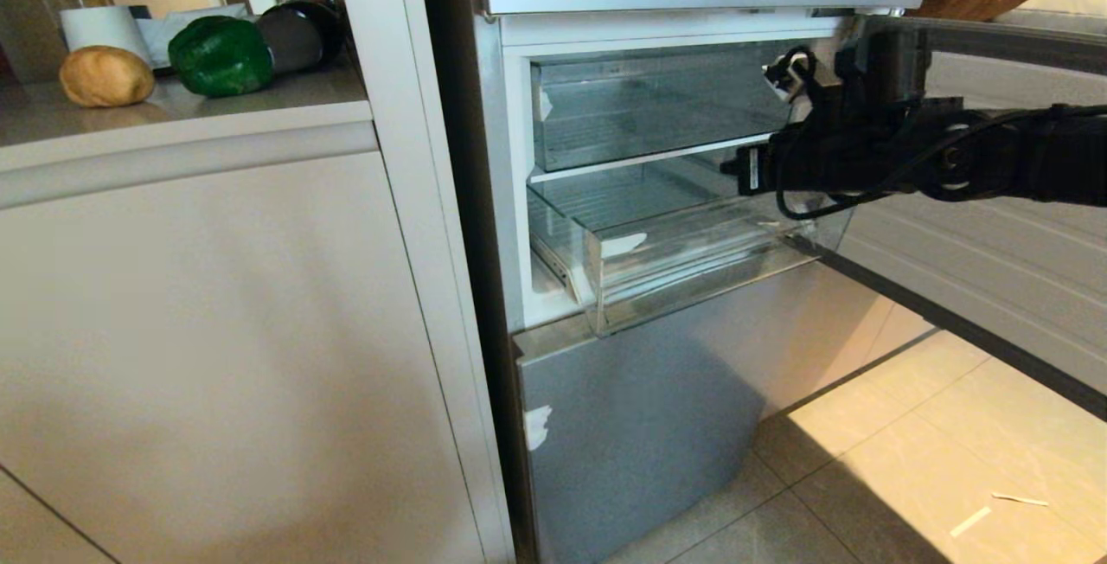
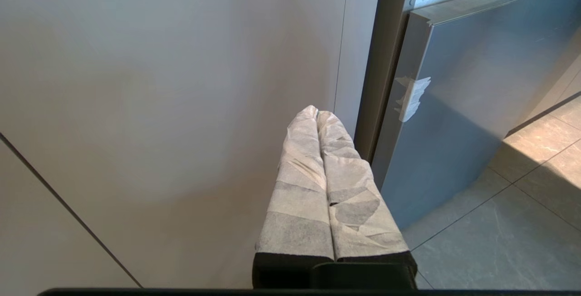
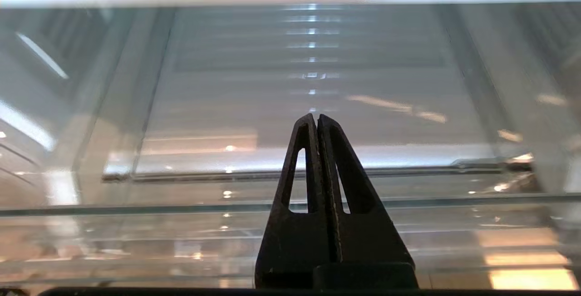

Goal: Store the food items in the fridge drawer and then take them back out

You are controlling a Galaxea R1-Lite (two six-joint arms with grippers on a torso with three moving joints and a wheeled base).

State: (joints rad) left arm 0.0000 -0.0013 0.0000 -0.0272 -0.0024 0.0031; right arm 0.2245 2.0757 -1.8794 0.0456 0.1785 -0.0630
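The right claw (image 3: 317, 119), its fingers pressed together on nothing, is held over the clear fridge drawer (image 1: 692, 261), which is pulled out, while the left claw (image 2: 317, 113), likewise together, is parked low beside the cabinet, and the golden-brown lump (image 1: 106, 76) and green pepper (image 1: 220, 55) are left on the bench (image 1: 186, 110).

Clear glossy plastic drawer (image 3: 181, 205) ahead of the black matt right gripper (image 3: 317, 119); left gripper (image 2: 317, 113) wrapped in rough white tape beside a brushed-metal fridge front (image 2: 476, 105).
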